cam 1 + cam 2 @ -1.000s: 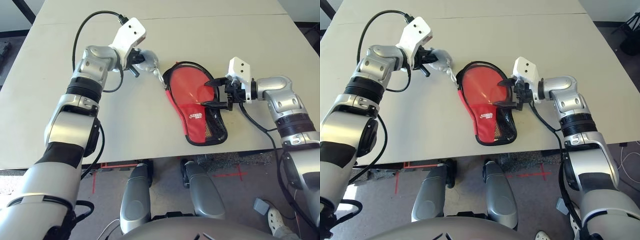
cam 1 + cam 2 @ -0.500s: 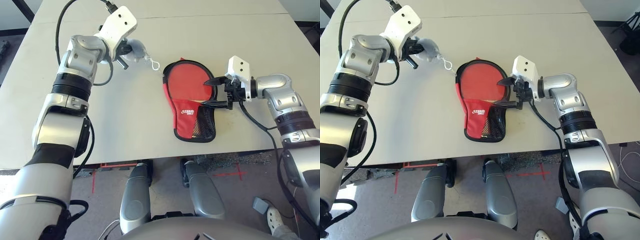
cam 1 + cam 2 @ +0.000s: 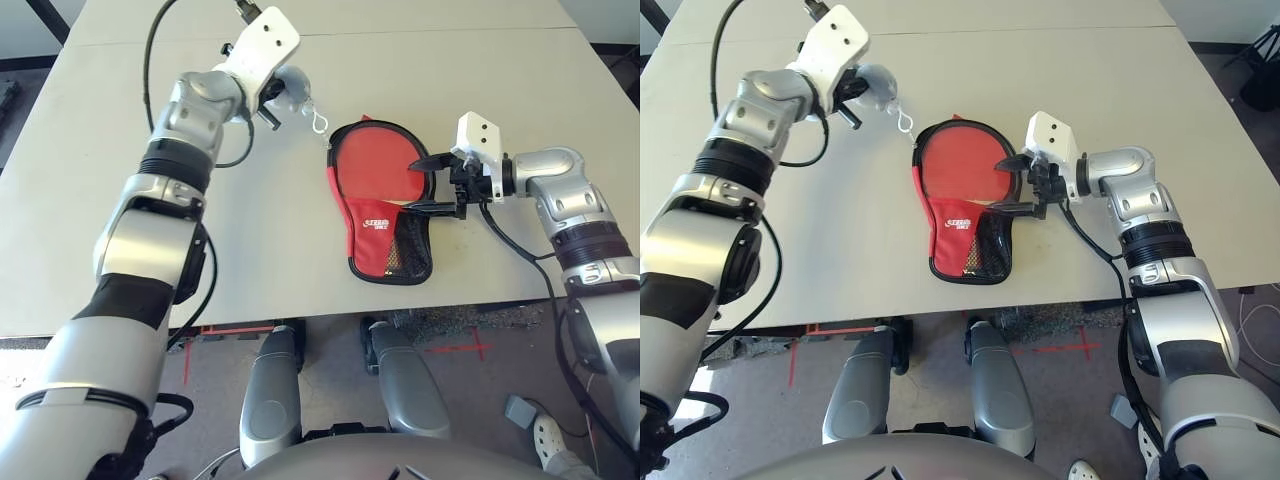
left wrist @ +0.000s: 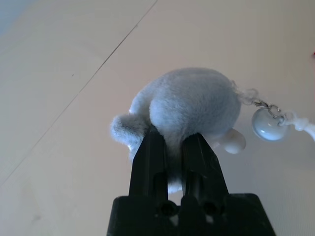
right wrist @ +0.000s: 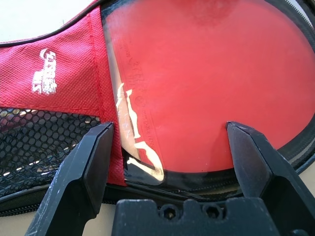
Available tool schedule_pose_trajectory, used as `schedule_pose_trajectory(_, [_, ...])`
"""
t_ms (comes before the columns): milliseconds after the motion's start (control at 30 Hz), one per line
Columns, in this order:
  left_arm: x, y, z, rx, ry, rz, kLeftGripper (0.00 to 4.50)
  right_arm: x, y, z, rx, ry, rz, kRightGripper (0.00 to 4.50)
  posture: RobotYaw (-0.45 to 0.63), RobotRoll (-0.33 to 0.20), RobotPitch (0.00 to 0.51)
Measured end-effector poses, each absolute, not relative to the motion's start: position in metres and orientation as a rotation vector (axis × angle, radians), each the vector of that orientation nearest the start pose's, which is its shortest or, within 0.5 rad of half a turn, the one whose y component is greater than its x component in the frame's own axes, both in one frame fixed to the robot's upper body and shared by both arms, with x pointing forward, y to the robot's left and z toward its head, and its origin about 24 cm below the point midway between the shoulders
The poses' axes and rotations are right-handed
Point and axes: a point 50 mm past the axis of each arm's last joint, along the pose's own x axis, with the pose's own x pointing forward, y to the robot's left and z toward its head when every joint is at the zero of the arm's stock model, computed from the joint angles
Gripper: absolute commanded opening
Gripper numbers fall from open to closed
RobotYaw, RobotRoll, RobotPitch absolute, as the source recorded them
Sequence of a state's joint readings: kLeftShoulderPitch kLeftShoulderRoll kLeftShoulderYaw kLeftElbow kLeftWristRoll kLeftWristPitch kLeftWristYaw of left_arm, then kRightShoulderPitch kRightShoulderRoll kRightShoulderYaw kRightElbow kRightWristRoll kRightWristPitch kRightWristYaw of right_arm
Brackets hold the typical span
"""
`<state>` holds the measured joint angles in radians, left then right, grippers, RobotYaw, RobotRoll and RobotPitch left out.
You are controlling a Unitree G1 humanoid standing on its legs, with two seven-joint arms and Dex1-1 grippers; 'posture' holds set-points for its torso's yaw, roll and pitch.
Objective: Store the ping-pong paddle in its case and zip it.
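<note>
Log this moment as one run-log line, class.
left tool: shut on plush toy | right tool: open at case | paddle: inside, unzipped

A fluffy grey-white plush toy sits up off the pale table [image 3: 250, 240], round and soft, with a small stubby nub poking out at one side. Off its other side dangles a short chain with a little silver bead [image 4: 266, 124] and a white cord [image 3: 318, 122] trailing away. A thin seam line [image 3: 400, 34] runs across the far part of the tabletop, and below the near edge there's grey floor with red tape marks [image 3: 460, 350].
</note>
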<state>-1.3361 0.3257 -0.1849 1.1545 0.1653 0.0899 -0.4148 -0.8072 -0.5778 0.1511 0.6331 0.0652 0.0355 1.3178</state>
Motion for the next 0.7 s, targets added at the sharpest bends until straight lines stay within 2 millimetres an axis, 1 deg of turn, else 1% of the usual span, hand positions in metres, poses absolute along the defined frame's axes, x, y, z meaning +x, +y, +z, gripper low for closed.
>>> schedule_pose_trajectory(133, [0.431, 0.128, 0.227, 0.611, 0.006, -0.343, 0.09, 0.349, -0.195, 0.149, -0.537, 0.243, 1.217, 4.50, 0.03, 0.000, 0.296])
schedule_pose_trajectory(233, [0.432, 0.117, 0.227, 0.584, -0.030, -0.321, 0.09, 0.349, -0.195, 0.149, -0.539, 0.244, 1.214, 4.50, 0.03, 0.000, 0.296])
schedule_pose_trajectory(333, [0.432, 0.106, 0.230, 0.559, -0.066, -0.297, 0.09, 0.348, -0.195, 0.150, -0.539, 0.244, 1.212, 4.50, 0.02, 0.000, 0.295])
schedule_pose_trajectory(467, [0.432, 0.098, 0.234, 0.530, -0.107, -0.267, 0.09, 0.348, -0.195, 0.150, -0.541, 0.240, 1.209, 4.50, 0.01, 0.000, 0.296])
schedule_pose_trajectory(700, [0.429, 0.075, 0.229, 0.482, -0.126, -0.303, 0.09, 0.347, -0.196, 0.149, -0.541, 0.241, 1.204, 4.50, 0.01, 0.000, 0.297])
